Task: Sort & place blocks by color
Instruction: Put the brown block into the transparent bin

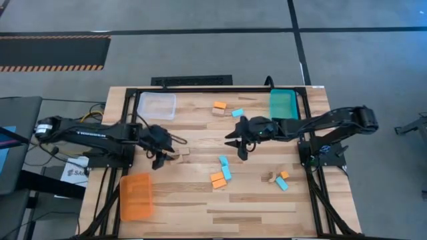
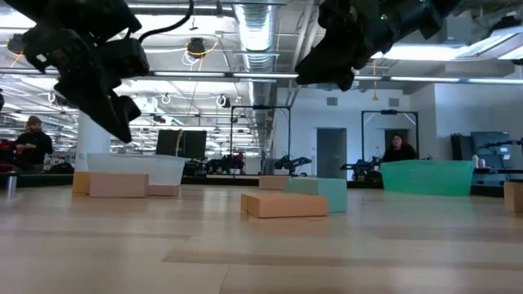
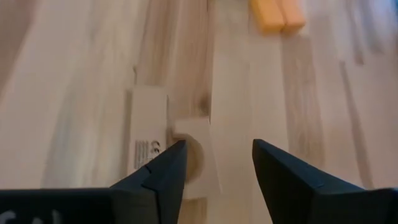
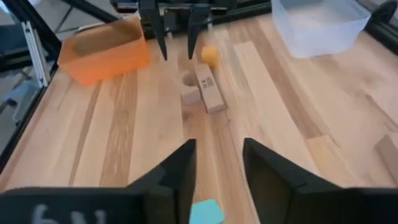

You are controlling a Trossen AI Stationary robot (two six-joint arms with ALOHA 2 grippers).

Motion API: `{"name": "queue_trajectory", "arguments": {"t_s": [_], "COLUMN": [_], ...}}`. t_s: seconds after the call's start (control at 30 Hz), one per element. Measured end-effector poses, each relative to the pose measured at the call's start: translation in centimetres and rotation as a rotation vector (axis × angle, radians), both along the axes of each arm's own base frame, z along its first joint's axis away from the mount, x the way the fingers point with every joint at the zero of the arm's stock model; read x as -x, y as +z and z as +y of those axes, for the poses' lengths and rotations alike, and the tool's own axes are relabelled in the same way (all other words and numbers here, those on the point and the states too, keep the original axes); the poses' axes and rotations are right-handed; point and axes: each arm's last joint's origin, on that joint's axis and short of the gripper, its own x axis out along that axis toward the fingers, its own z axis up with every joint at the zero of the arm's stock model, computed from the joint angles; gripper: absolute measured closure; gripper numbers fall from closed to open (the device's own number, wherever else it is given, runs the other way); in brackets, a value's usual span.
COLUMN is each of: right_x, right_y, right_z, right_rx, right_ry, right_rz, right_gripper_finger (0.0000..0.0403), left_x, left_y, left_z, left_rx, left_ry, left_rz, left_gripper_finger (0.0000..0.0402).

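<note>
Two tan blocks point(image 3: 168, 149) lay on the desk point(image 1: 267, 207) just under my left end effector point(image 1: 163, 157), whose fingers stood apart above them. My right end effector point(image 1: 239, 145) hung open over mid-desk, holding nothing. I saw orange and light blue blocks point(image 1: 221, 173) scattered nearby, with the orange tray point(image 1: 135, 197), clear tray point(image 1: 157, 105) and teal tray point(image 1: 283, 104) at the edges.
</note>
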Motion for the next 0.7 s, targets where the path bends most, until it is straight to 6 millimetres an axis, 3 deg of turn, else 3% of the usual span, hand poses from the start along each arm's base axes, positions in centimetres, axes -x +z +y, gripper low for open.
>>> {"name": "queue_trajectory", "arguments": {"t_s": [0.3,0.7], "right_x": [-0.2,0.0], "right_y": [-0.6,-1.0], "right_z": [0.0,0.0], "right_rx": [-0.003,0.017], "right_ry": [0.005,0.019], "right_rz": [0.034,0.075], "right_gripper_finger": [0.0172,0.0177], "left_x": [-1.7,-3.5], "left_y": [-2.0,-5.3], "left_z": [-1.8,-2.5], "left_rx": [-0.05,-0.125], "left_ry": [0.059,0.057], "left_rz": [0.068,0.158], "left_gripper_finger": [0.0228,0.0231]}}
